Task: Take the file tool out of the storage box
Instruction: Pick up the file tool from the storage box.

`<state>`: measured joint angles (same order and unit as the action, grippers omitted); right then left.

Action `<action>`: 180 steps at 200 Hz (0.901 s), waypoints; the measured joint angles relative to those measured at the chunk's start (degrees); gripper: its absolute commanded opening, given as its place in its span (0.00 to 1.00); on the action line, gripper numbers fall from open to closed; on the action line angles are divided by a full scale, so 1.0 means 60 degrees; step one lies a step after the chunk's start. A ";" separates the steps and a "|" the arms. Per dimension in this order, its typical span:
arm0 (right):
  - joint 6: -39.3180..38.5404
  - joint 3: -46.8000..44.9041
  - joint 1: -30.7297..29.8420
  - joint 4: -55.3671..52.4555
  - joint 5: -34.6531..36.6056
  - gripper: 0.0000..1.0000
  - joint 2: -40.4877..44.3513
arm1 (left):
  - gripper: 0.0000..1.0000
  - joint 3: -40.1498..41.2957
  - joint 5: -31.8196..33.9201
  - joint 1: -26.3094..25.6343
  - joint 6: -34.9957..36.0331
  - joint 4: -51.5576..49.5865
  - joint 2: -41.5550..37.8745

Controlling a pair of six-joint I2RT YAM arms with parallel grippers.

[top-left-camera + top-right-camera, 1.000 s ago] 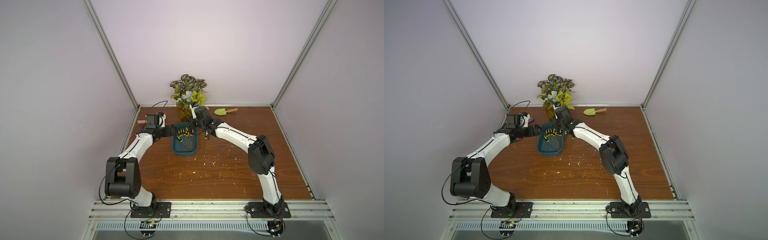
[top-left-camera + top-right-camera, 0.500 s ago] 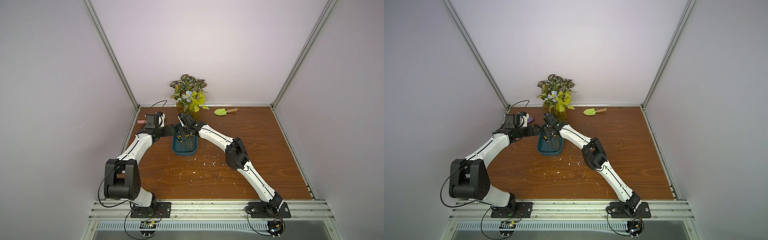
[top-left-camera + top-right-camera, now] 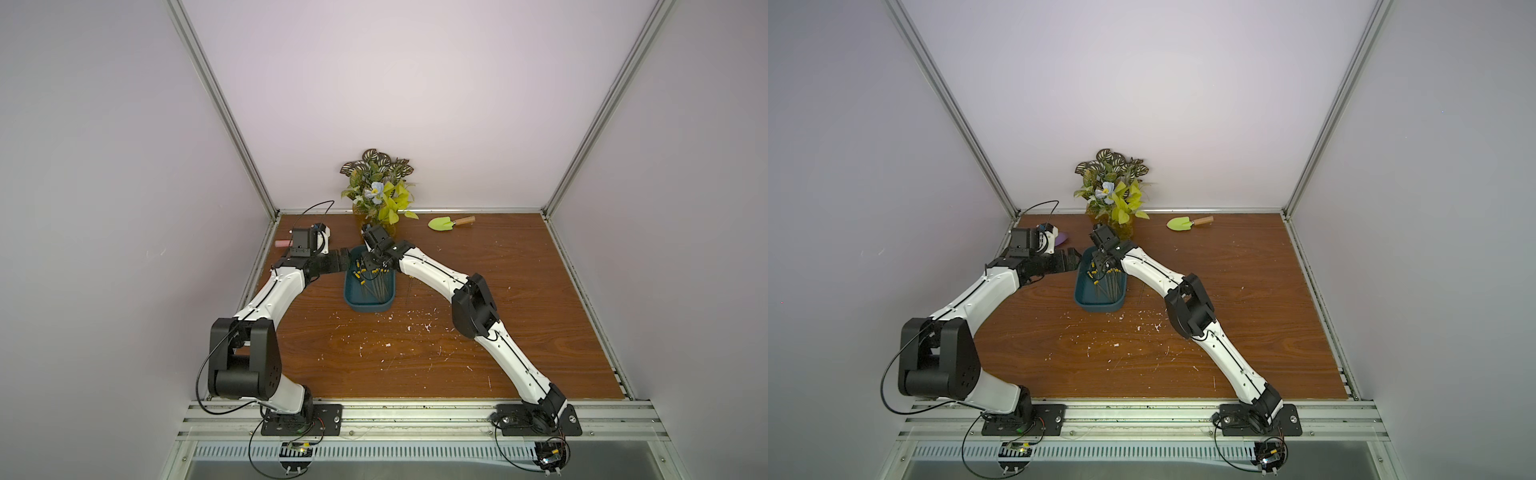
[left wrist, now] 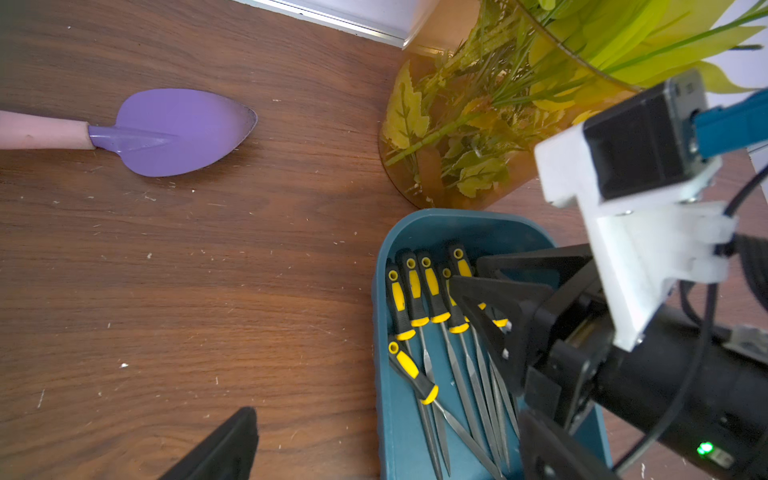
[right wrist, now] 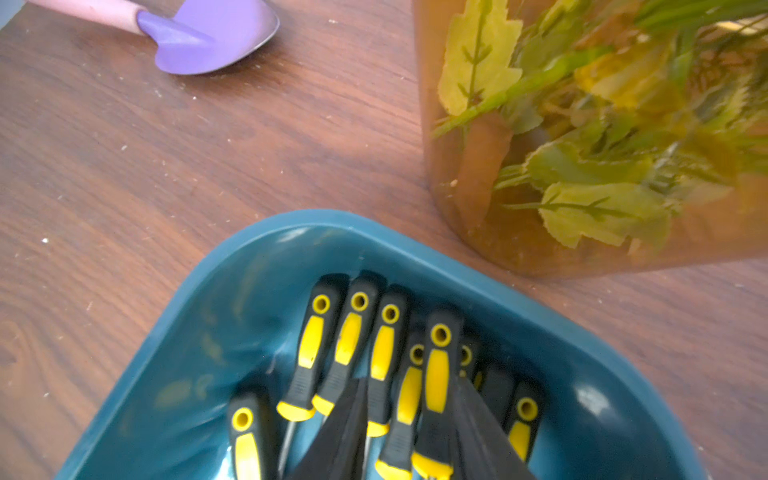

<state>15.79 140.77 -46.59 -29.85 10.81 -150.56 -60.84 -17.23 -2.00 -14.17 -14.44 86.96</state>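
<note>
Wood-grain counter (image 3: pixel 457 345), flecked with pale debris, inside a pale-walled cell. The storage box (image 3: pixel 368 308) sits toward the far left, just in front of the amber vase (image 5: pixel 540 232). All the files (image 5: pixel 347 332) that can be made out lie in the box, yellow-and-black handles bunched at the vase end. Change over the last second: the right tool (image 5: pixel 411 378), seen a second ago off the box's far right corner by the vase, now hangs over the handle end, tipped down among the handles. The right elbow is drawn in closer to the box. Its jaws stand partly apart astride a couple of handles; whether they already press on one, cannot tell. Left tool (image 3: pixel 345 262) is unchanged: jaws wide apart, empty, parked at the box's left rim. Purple trowel (image 4: pixel 183 129) and green trowel (image 3: pixel 442 224) have not shifted. Reading: the approach looks done and the pick seems to be at the closing stage. Nothing is lifted, so the task is barely begun. The crowded handles make a double catch the likely fault.
</note>
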 measured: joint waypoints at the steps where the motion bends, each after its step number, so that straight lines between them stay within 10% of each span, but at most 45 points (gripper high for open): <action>1: 0.0007 0.0000 0.0004 0.0000 0.0004 0.37 0.0000 | 0.99 0.0000 0.0000 0.0000 0.0004 0.0000 0.0004; 109: 0.0364 0.0000 0.0091 0.0197 0.0117 0.08 -0.0412 | 0.99 0.0000 0.0069 0.0000 0.0117 -0.0029 0.0004; 180: 0.0543 -0.0761 0.0080 0.0743 -0.0743 0.06 0.0248 | 0.99 0.0000 0.0106 0.0000 0.0149 -0.0066 0.0004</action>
<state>19.05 136.20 -46.11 -25.39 6.35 -149.08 -60.84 -16.60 -2.00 -13.28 -14.83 86.98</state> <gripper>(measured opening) 0.181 0.990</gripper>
